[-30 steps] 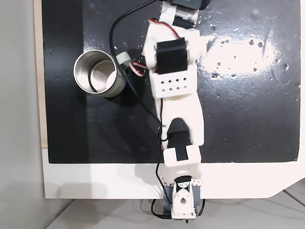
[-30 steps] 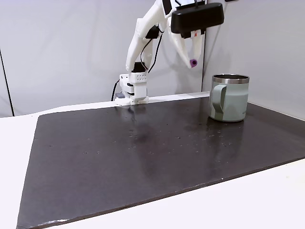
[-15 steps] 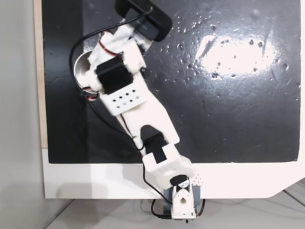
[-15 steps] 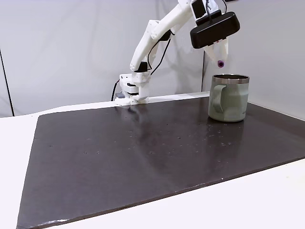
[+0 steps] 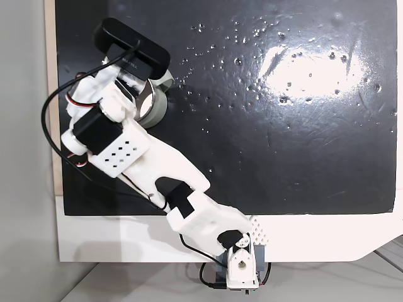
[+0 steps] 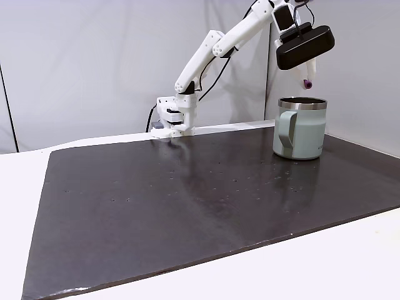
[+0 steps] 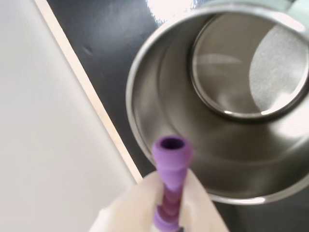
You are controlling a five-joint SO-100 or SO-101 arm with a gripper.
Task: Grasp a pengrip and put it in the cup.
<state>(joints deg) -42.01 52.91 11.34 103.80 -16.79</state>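
Observation:
The purple ribbed pengrip (image 7: 170, 180) is pinched between my white fingers (image 7: 200, 208), its open end pointing at the cup's steel inside (image 7: 227, 96). In a fixed view from the side, my gripper (image 6: 306, 80) hangs just above the rim of the pale grey-green cup (image 6: 299, 128), with the pengrip (image 6: 307, 83) sticking out below the fingers. In the top-down fixed view my arm and its black camera (image 5: 132, 49) cover most of the cup (image 5: 155, 106); the pengrip is hidden there.
The cup stands on a black mat (image 5: 283, 138) near its left edge in the top-down view. A white border (image 7: 53, 121) runs beside the mat. My arm's base (image 5: 242, 267) is clamped at the table's near edge.
My arm has swung from the mat's middle over to the cup, carrying the pengrip; it now hangs over the cup's opening.

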